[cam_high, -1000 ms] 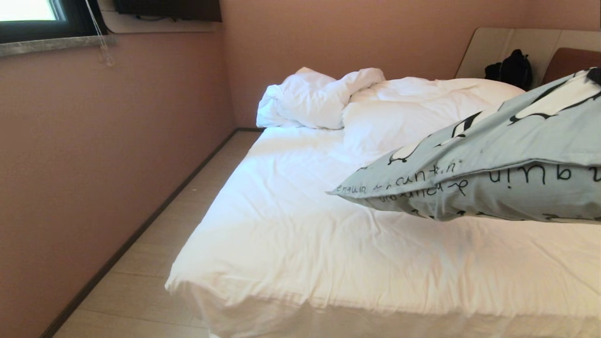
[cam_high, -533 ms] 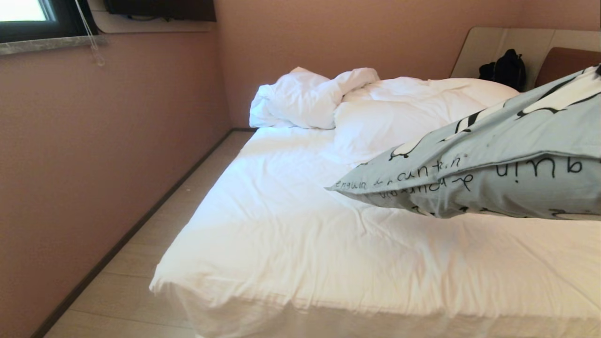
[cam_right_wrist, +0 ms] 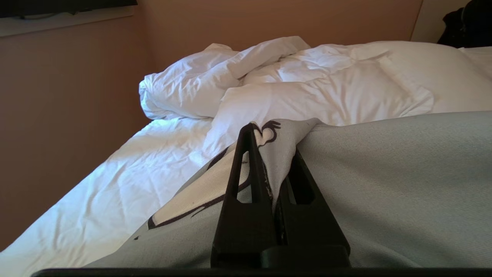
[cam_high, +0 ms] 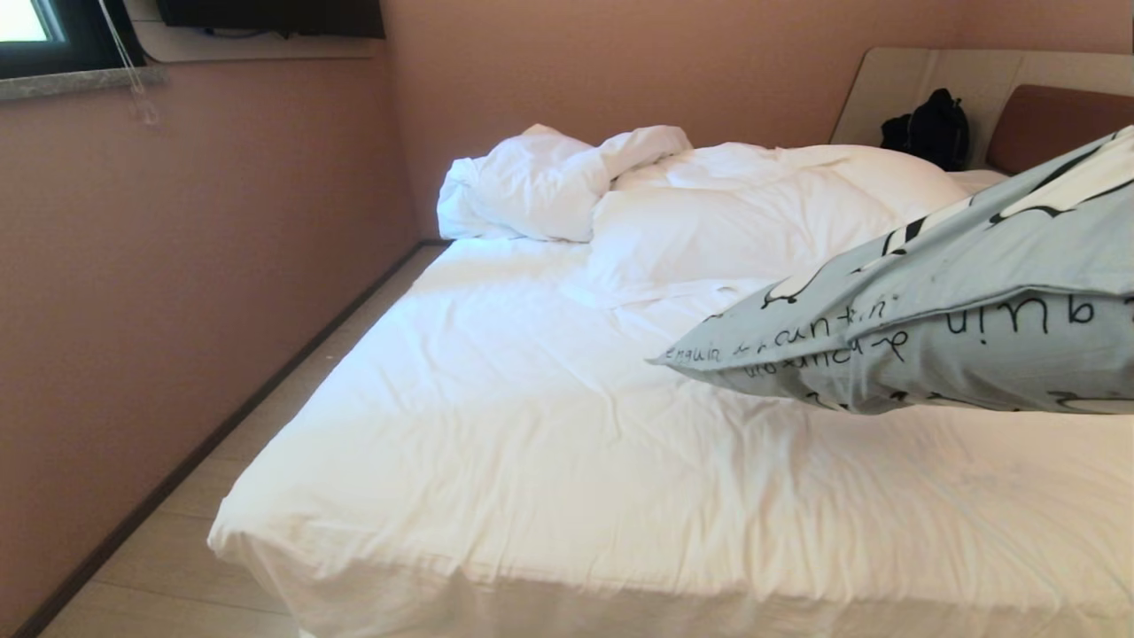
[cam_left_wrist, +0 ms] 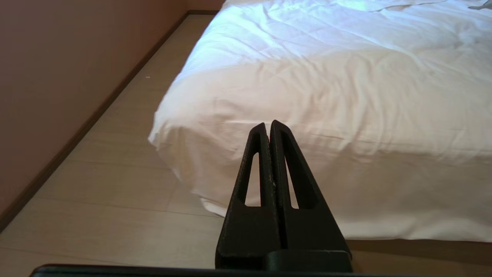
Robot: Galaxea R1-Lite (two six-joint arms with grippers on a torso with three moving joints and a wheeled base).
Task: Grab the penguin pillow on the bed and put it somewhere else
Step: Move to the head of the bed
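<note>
The penguin pillow (cam_high: 957, 301), light blue with black-and-white penguins and dark lettering, hangs in the air over the right side of the bed (cam_high: 549, 461), its far corner pointing left. My right gripper (cam_right_wrist: 271, 132) is shut on a pinched fold of the pillow (cam_right_wrist: 384, 184); the gripper itself is outside the head view. In the left wrist view my left gripper (cam_left_wrist: 268, 125) is shut with nothing in it, parked low in front of the bed's near corner (cam_left_wrist: 307, 77).
A crumpled white duvet (cam_high: 691, 195) lies heaped at the far end of the bed. A black bag (cam_high: 930, 128) sits by the beige and brown headboard (cam_high: 1045, 111). A pink wall (cam_high: 177, 266) and a strip of wood floor (cam_high: 292, 390) run along the bed's left side.
The whole head view has shifted: bed, wall and window slid left in the picture, showing more of the bed's near left corner. The pillow stays held at the right.
</note>
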